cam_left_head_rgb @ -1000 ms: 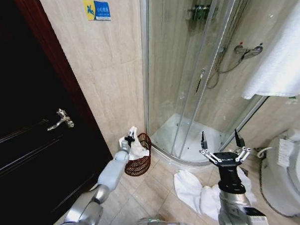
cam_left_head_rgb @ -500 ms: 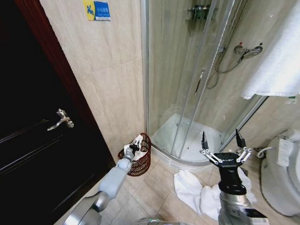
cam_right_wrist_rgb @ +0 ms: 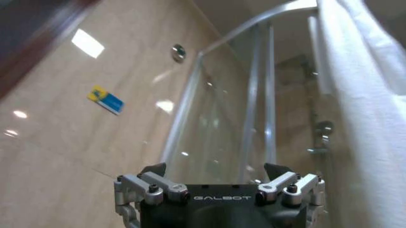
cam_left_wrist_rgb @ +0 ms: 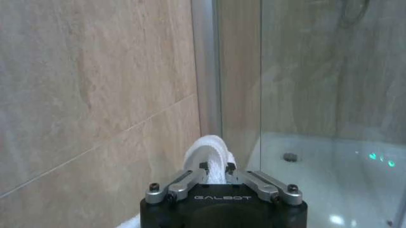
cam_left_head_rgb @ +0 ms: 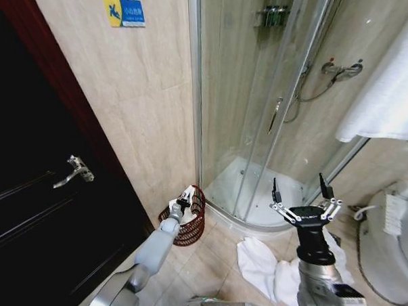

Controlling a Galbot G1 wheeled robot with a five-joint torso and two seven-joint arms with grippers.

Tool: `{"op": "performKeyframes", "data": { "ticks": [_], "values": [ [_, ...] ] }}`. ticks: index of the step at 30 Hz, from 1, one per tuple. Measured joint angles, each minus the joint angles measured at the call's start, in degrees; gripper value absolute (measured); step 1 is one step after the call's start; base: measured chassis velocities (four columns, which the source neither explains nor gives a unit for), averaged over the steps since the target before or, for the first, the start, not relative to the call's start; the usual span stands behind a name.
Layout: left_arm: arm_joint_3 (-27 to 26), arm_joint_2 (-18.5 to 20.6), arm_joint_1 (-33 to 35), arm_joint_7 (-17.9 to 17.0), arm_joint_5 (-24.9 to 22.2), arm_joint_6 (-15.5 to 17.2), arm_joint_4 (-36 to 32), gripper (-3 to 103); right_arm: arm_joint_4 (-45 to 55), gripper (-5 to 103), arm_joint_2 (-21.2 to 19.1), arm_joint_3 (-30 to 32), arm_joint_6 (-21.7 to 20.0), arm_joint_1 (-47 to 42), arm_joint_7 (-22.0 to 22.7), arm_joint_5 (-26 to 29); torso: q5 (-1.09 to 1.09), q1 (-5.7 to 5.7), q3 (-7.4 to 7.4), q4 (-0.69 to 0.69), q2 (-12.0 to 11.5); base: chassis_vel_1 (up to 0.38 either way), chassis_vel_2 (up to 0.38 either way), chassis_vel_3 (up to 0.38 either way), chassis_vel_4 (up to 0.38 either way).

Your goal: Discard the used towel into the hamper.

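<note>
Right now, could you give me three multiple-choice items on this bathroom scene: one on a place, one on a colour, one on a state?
1. Where does the hamper stand?
A. beside the shower's glass wall
B. inside the shower
C. on the toilet

2. What colour is the towel in the left gripper?
A. blue
B. white
C. brown

3. How is the right gripper?
A. shut on a towel
B. open, holding nothing
C. inside the hamper

Answers: 1 A, it sits on the floor against the wall; 2 B, white cloth shows between the fingers; 3 B, its fingers are spread apart.
</note>
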Motion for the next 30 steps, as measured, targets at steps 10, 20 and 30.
{"op": "performKeyframes", "data": {
  "ticks": [10,20,30],
  "values": [
    [1.4,-1.19,0.41,-0.22,-0.61,1.13,1.65,6,0.12,100,0.14,0.19,1.78,-0.11,-3.66,1.62,0.0,-0.07,-0.01,-0.01,0.01,-0.014,0.021,0.008,-0.013],
    [2.78,-1.81,0.76,-2.2,0.33,3.71,3.9,19,0.2,100,0.53,0.35,2.56,-0.33,-3.7,1.66,0.0,-0.04,-0.01,0.0,0.01,0.0,0.0,0.0,0.0],
    [2.77,-1.55,1.81,-3.7,2.23,7.15,3.17,52,0.02,100,0.99,0.41,3.01,-0.37,-2.93,1.36,0.01,-0.05,-0.01,0.0,0.01,0.0,0.0,0.0,0.0]
  ]
}}
